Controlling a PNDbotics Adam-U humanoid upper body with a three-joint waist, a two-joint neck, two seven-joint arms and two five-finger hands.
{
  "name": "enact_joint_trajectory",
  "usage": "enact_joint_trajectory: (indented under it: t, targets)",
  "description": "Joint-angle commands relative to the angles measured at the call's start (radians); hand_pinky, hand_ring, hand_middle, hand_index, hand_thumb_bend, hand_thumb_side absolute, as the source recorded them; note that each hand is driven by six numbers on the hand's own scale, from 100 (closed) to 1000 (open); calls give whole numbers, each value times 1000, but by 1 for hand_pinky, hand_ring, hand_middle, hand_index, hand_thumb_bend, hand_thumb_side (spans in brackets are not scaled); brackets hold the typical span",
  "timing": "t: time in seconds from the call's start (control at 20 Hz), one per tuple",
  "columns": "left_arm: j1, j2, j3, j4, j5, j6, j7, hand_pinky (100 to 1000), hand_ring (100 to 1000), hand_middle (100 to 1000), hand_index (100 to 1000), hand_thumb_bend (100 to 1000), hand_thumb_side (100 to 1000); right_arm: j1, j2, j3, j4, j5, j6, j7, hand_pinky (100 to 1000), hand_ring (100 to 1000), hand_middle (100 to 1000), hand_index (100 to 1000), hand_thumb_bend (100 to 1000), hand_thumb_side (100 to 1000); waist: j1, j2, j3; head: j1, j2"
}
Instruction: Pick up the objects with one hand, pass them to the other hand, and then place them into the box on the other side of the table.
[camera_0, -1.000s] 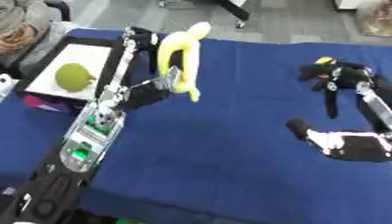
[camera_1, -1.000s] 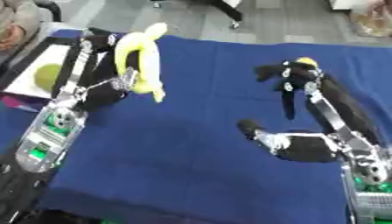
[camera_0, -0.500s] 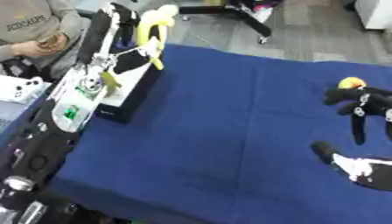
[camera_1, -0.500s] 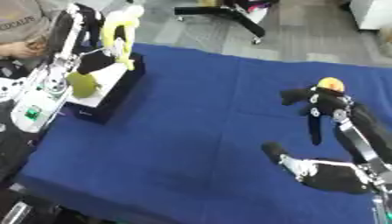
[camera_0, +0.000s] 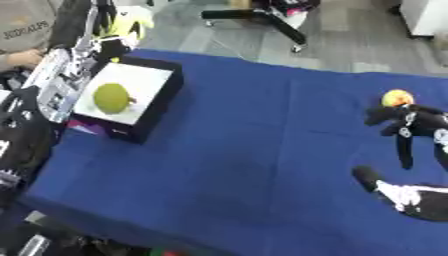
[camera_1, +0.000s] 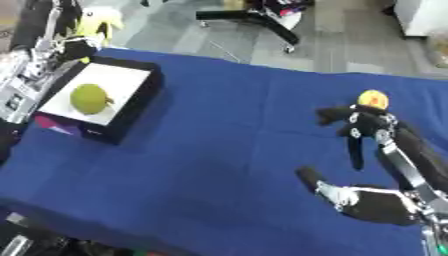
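My left hand (camera_1: 75, 48) is shut on a yellow banana (camera_0: 130, 23) and holds it up above the far left corner of the black box (camera_0: 167, 83). A round green fruit (camera_0: 111, 97) lies on the box's white inside. At the right, my right hand (camera_0: 418, 198) is held open above the blue cloth, thumb out to the left. Its long fingers (camera_0: 404, 126) reach up to a small orange-yellow fruit (camera_0: 396, 97). I cannot tell whether they touch it.
The blue cloth (camera_0: 262, 150) covers the table between the box and my right hand. A pink print shows on the box's near side. An office chair base (camera_0: 262, 17) stands on the floor beyond the far edge.
The camera has tilted, so the whole view shifted. My left hand carried the banana from over the cloth to above the box's far corner. The right hand stayed put.
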Motion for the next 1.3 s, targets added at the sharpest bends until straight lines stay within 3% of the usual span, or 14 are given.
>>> enact_joint_trajectory:
  t: [0.05,0.2,0.4,0.5,0.6,0.65,0.75,0.85,0.95,1.3]
  targets:
    - [-44,54,-1,78,-58,56,-14,378,270,266,367,468,100,-11,-15,3,-7,-6,-1,5,639,249,669,821,433,574,0,-16,-2,-1,-6]
    - [-74,50,-25,162,-109,108,-27,387,275,267,373,522,100,-12,-16,5,-7,-8,-2,7,639,249,669,821,431,575,0,-15,-5,1,-5]
    - [-106,22,-49,282,-183,181,-39,406,290,276,384,508,100,-13,-17,7,-7,-9,-3,11,640,250,668,821,427,575,0,-14,-10,2,-4]
    - [-118,5,-55,339,-218,216,-32,464,353,346,446,471,100,-13,-17,7,-7,-10,-3,12,640,249,666,821,427,576,-1,-14,-12,2,-5]
    - [-126,-12,-56,393,-250,229,-33,542,460,483,587,495,122,-13,-17,7,-7,-10,-2,12,640,250,664,821,426,576,-1,-14,-13,2,-5]
    - [-131,-19,-54,420,-261,224,-35,554,480,509,623,486,181,-13,-17,6,-7,-10,-2,12,640,250,664,821,426,576,-1,-14,-13,2,-5]
    - [-140,-28,-47,474,-258,200,-32,610,567,638,787,503,427,-13,-16,6,-7,-10,-2,12,640,250,663,821,426,576,-1,-13,-13,2,-5]
    - [-146,-34,-44,528,-241,169,-16,657,646,738,875,512,638,-12,-17,7,-7,-11,-1,12,640,250,663,821,425,577,-1,-14,-13,2,-5]
    - [-151,-37,-44,573,-221,137,4,682,694,777,906,556,745,-12,-17,6,-6,-11,-1,13,640,250,663,820,426,577,-1,-14,-13,2,-5]
    - [-136,-28,-40,556,-130,39,67,692,724,801,916,525,801,-12,-17,5,-6,-10,0,12,642,251,663,821,422,578,0,-13,-11,-3,-7]
